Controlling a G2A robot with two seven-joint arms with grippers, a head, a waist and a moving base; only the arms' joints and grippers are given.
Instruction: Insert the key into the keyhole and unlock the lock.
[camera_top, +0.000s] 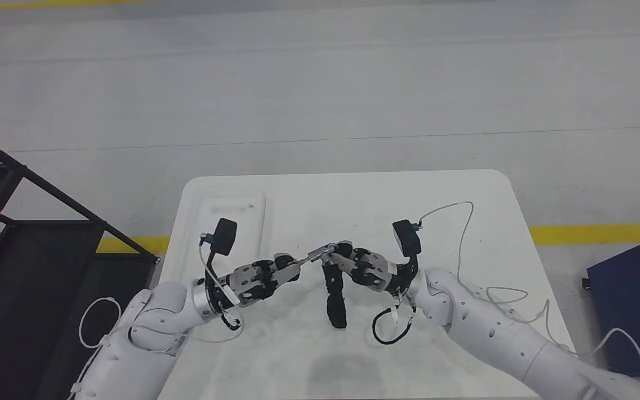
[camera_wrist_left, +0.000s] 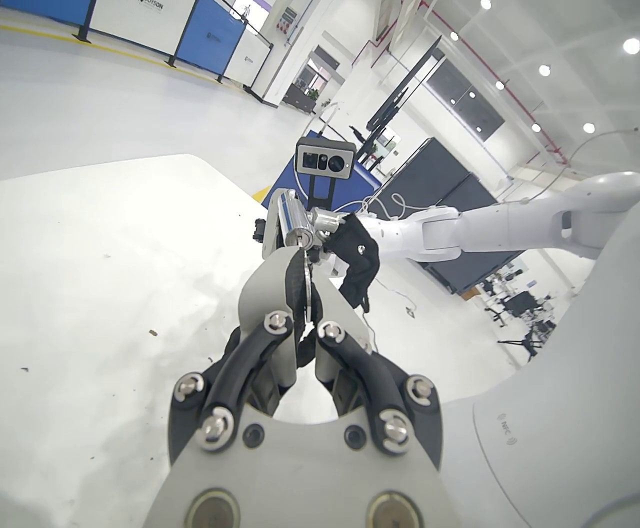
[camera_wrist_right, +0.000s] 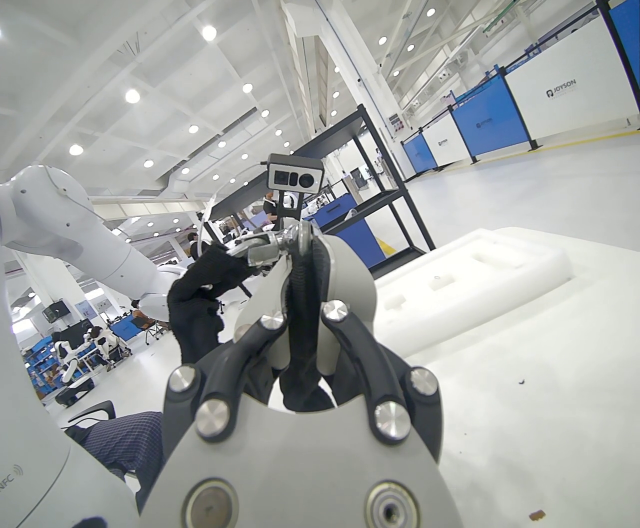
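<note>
Above the counter (camera_top: 440, 205), the left claw (camera_wrist_left: 299, 264) is pressed together on the key (camera_wrist_left: 305, 289), whose blade meets the keyhole end of the lock (camera_wrist_left: 296, 222). The right claw (camera_wrist_right: 304, 247) pinches the lock along with a black fabric strap (camera_wrist_right: 200, 295). A white foam tray (camera_wrist_right: 525, 260) with shallow recesses lies at the counter's far left.

Silver lock (camera_wrist_left: 298, 226) bears a blue stripe; cloth (camera_wrist_left: 358, 252) black, table (camera_wrist_left: 100, 250) white.

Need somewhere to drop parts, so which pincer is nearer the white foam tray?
Left. The left pincer, holding the key, is just off the foam tray's near corner; the right pincer, holding the lock, is beyond it, farther off.
</note>
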